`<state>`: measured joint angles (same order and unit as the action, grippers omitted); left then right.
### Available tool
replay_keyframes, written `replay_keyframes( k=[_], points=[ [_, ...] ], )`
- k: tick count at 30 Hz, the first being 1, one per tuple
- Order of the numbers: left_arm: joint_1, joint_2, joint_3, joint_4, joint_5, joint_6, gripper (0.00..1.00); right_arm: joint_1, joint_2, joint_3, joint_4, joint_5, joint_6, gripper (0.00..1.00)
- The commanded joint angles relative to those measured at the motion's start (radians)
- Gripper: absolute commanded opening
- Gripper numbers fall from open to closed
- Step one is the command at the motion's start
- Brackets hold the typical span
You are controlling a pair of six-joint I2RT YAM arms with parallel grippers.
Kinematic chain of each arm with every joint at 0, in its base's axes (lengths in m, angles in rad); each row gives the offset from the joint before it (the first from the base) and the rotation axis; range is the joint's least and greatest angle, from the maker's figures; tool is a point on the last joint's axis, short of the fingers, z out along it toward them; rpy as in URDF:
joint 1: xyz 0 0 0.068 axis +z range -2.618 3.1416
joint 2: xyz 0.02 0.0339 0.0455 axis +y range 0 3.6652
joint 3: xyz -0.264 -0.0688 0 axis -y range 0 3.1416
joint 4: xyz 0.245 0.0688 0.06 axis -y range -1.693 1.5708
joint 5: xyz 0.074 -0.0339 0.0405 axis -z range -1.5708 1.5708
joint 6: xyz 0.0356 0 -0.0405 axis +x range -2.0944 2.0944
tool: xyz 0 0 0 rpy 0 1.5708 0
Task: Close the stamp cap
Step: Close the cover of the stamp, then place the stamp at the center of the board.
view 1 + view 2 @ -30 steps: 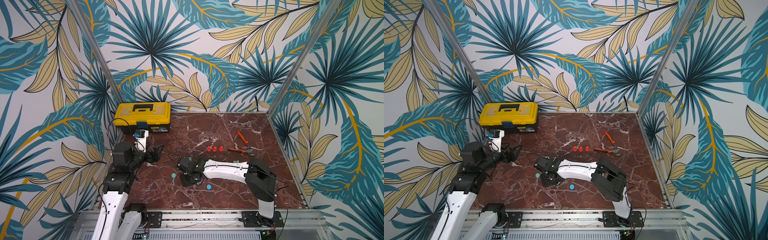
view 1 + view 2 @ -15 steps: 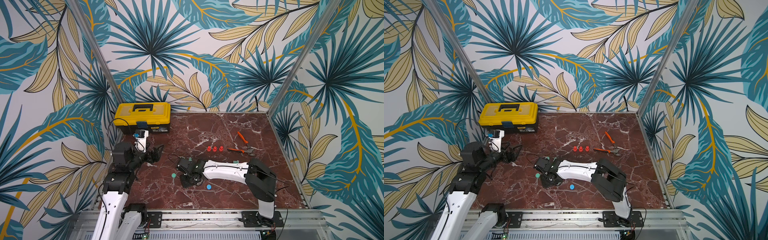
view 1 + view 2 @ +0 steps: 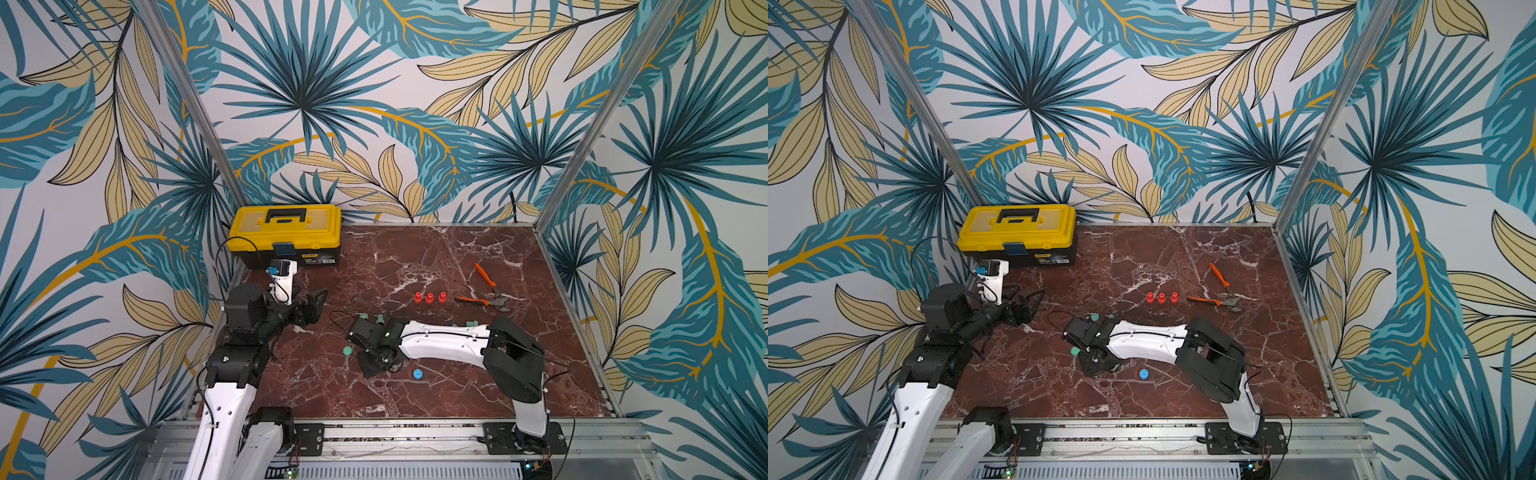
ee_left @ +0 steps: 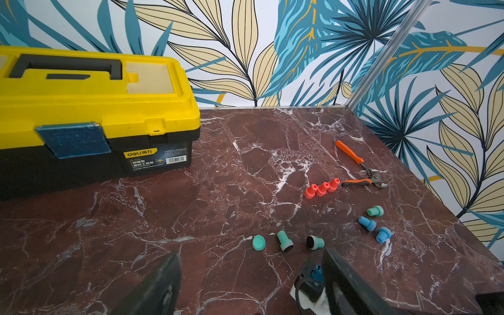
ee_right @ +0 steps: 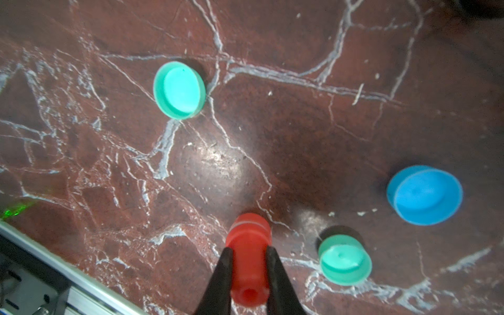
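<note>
My right gripper is shut on a red stamp, which points down at the marble table with a seam round its far end. In both top views this gripper hangs low over the table's front middle and hides the stamp. Loose caps lie around it: a teal cap, a second teal cap right beside the stamp, and a blue cap. My left gripper stands open and empty at the left, well apart from them.
Three red stamps stand in a row mid-table, with orange pliers to their right. Teal stamps and blue stamps lie near my right arm. A yellow toolbox sits at the back left.
</note>
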<state>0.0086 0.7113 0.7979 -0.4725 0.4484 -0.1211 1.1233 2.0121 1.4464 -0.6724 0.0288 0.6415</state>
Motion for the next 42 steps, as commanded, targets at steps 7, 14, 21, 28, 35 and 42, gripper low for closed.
replay_keyframes(
  k=[7,14,21,28,35,42],
  points=[
    [0.008,-0.009,-0.023,0.005,-0.002,-0.002,0.83,0.034,0.187,0.079,-0.268,0.138,-0.105,0.06],
    [0.008,-0.004,-0.022,0.006,-0.007,-0.001,0.83,0.043,0.187,0.094,-0.242,0.108,-0.094,0.06],
    [0.009,-0.015,-0.026,0.009,-0.018,-0.002,0.83,0.02,0.033,0.136,-0.182,0.098,-0.076,0.06],
    [0.01,-0.025,-0.029,0.009,-0.034,-0.001,0.83,-0.075,-0.078,0.202,-0.195,0.114,-0.118,0.07],
    [0.01,-0.03,-0.029,0.011,-0.037,-0.001,0.83,-0.261,-0.029,0.285,-0.22,0.102,-0.167,0.07],
    [0.011,-0.037,-0.031,0.012,-0.039,-0.001,0.83,-0.387,0.161,0.498,-0.323,0.132,-0.226,0.08]
  ],
)
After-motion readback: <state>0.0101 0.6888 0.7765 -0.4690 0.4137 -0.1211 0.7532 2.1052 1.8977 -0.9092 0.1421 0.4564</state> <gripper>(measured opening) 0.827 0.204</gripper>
